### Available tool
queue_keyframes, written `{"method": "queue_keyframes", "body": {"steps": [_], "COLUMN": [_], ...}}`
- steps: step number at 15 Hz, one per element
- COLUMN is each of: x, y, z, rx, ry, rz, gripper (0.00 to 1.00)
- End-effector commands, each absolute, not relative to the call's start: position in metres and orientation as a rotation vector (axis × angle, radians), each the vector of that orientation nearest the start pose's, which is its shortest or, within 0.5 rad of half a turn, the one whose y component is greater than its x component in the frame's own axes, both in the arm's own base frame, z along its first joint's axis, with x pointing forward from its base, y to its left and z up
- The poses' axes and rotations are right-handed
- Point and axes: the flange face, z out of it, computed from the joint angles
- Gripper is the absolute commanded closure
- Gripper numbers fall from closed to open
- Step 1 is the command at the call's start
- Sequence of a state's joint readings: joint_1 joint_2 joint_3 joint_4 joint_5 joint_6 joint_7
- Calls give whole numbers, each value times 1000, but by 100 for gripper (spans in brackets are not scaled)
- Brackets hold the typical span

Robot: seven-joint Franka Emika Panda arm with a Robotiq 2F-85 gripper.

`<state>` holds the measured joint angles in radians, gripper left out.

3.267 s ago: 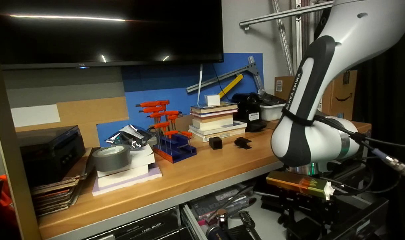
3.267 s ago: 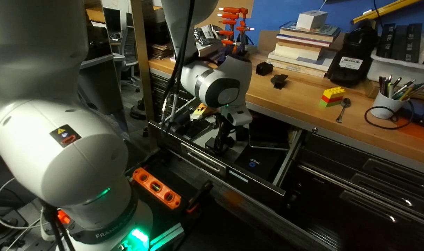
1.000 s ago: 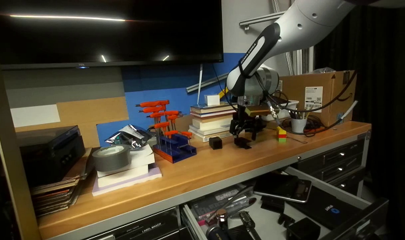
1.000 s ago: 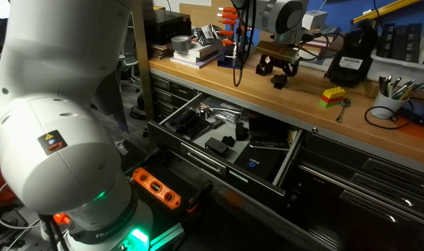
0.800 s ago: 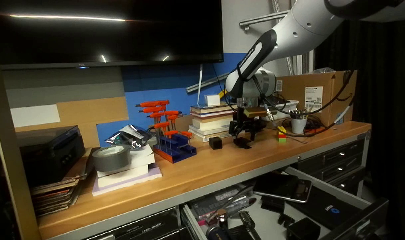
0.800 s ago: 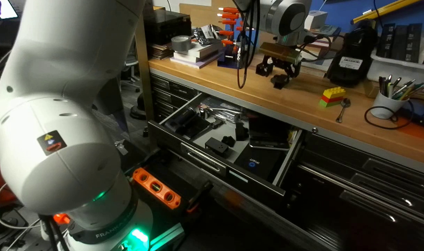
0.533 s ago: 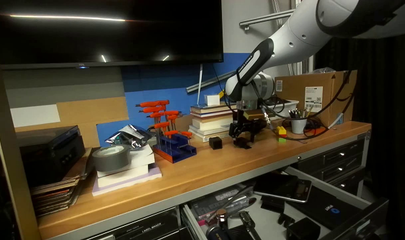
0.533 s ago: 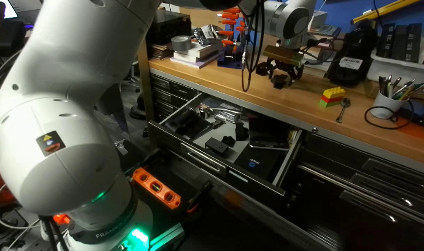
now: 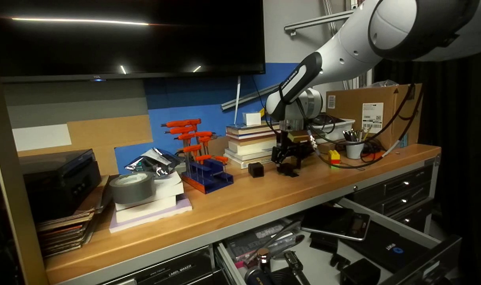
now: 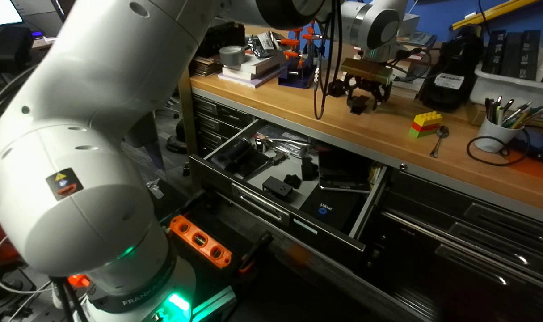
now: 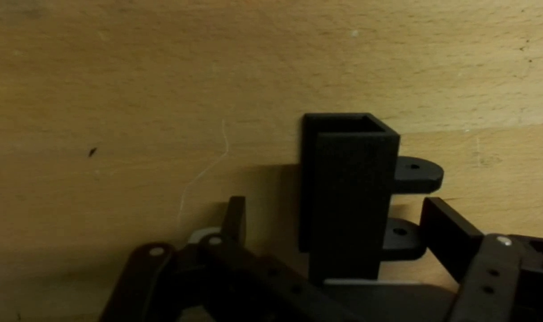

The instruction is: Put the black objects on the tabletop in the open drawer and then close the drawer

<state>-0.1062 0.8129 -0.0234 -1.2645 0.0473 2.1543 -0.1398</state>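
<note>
Two black objects stand on the light-brown tabletop [image 9: 232, 208]. One is a small black block [image 9: 256, 170], also in an exterior view [image 10: 336, 88]. The other is a black piece with tabs [image 11: 349, 192], seen under my gripper in both exterior views [image 9: 289, 172] [image 10: 358, 104]. My gripper [image 11: 334, 201] is open, low over the tabletop, with its fingers on either side of the tabbed piece. The right finger in the wrist view is close by a tab; whether it touches cannot be told. The drawer [image 10: 222, 179] is open below, with black items such as a box [image 10: 277, 186] inside.
Stacked books [image 9: 250, 152] and a black device [image 10: 448, 76] stand behind the gripper. A red-orange tool rack [image 9: 208, 176] is beyond the black block. Toy bricks [image 10: 425, 124], a spoon [image 10: 439, 141] and a pen cup [image 10: 492, 134] stand on the tabletop too.
My gripper has moved from over the open drawer to the tabletop, and in the last second has come slightly lower around the tabbed piece. The objects have not visibly moved.
</note>
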Motion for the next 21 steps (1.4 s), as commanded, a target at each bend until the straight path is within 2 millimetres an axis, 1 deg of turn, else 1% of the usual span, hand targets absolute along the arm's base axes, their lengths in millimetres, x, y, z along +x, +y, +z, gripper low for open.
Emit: {"method": "queue_keyframes", "body": {"steps": [1, 7, 13, 21], "x": [761, 763, 755, 764], "y": [-95, -97, -95, -95], "z": [284, 287, 288, 290], "rx": [-3164, -3189, -3165, -3164], "ry": [1, -16, 43, 52], "rz": [-79, -32, 147, 89], "gripper": [0, 0, 0, 0]}}
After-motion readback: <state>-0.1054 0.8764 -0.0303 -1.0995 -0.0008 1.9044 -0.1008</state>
